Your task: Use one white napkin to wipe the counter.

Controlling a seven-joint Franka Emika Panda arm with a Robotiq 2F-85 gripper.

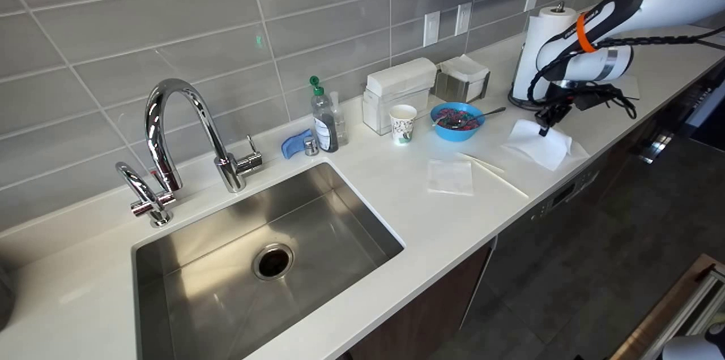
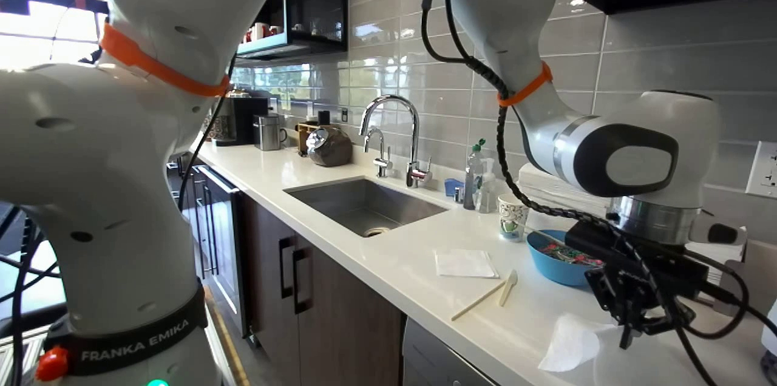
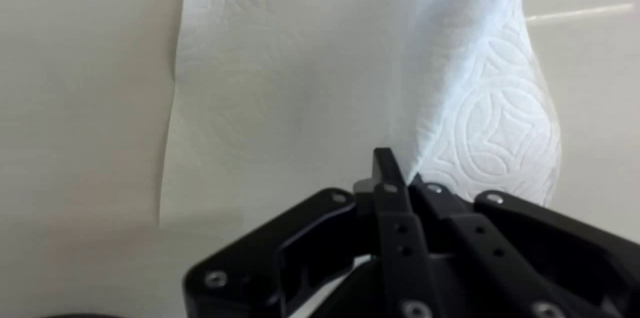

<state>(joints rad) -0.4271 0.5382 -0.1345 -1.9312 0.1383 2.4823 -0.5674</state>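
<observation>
The white napkin (image 1: 541, 142) lies crumpled and folded on the off-white counter (image 1: 408, 218) near its front edge. It also shows in an exterior view (image 2: 570, 343) and in the wrist view (image 3: 300, 83), where an embossed pattern is visible and its edges spread on the counter (image 3: 85, 83). My gripper (image 1: 545, 129) points down over the napkin. It also shows in an exterior view (image 2: 627, 337). In the wrist view the gripper (image 3: 403, 173) has its fingers close together with a raised fold of napkin pinched between the tips.
A blue bowl (image 1: 456, 132) with a spoon, a paper cup (image 1: 402, 125) and a white dispenser (image 1: 396, 91) stand toward the wall. A paper towel roll (image 1: 541, 54) is behind the gripper. A flat packet (image 1: 450, 177) and pale utensils (image 1: 498, 176) lie between napkin and sink (image 1: 362, 207).
</observation>
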